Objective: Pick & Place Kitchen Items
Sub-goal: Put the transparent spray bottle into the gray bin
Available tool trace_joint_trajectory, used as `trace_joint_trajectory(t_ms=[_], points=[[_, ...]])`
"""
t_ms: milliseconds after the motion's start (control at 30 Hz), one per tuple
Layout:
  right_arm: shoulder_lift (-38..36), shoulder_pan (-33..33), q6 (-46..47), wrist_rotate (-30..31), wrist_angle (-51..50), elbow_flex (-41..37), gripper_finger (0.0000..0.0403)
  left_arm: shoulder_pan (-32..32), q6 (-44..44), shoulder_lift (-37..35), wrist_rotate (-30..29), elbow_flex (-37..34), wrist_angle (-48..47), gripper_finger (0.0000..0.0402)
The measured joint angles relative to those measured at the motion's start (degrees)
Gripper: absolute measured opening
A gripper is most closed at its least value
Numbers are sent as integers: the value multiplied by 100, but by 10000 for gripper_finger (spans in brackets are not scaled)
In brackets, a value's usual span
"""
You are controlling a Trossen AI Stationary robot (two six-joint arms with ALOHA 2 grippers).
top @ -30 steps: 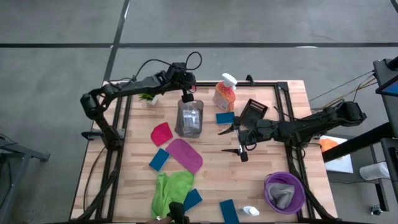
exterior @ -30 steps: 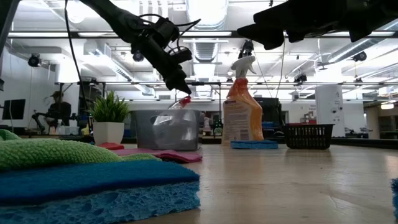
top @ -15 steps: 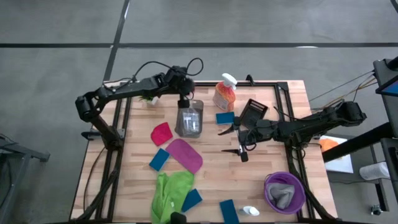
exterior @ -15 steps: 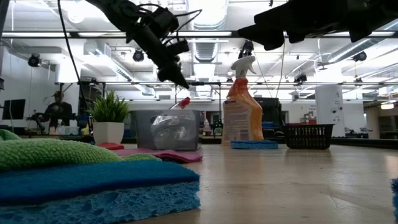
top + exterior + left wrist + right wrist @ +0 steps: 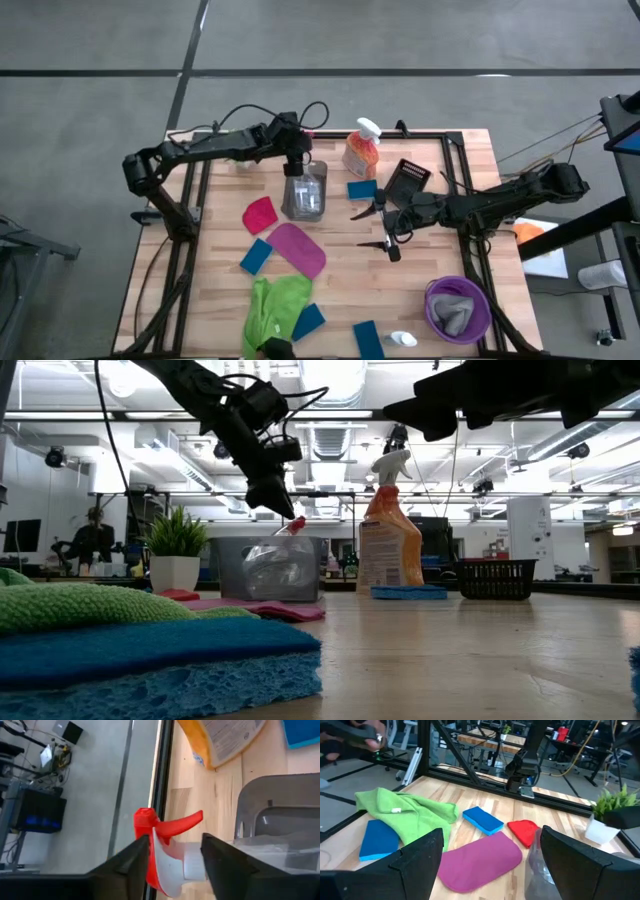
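A clear bottle with a red trigger top lies in a clear grey bin at the table's far middle, its top poking over the bin's far rim. My left gripper hangs open at that top, one finger on each side of it in the left wrist view and its fingertips reaching it in the low view. My right gripper hovers open over the table's right middle, holding nothing. An orange spray bottle stands to the right of the bin.
A red cloth, a magenta cloth, a green cloth and several blue sponges lie left of centre and near the front. A black basket, a purple bowl with a grey cloth, and a potted plant also stand here.
My left gripper has opened, rolled a little and drifted toward the table's left edge. The bottle stays lying in the bin.
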Motion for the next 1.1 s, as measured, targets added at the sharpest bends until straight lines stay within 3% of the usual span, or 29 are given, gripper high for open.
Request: trace_joint_trajectory(t_ms=[200,567,1100], points=[[0,0,1,-80,-20,0,325,267,-4,-10,226,49,23,223],[0,0,28,-388,-113,0,325,1032,-182,11,1835,106,65,224],[0,-2,109,-639,-168,0,325,1376,-368,451,2620,242,-18,224]])
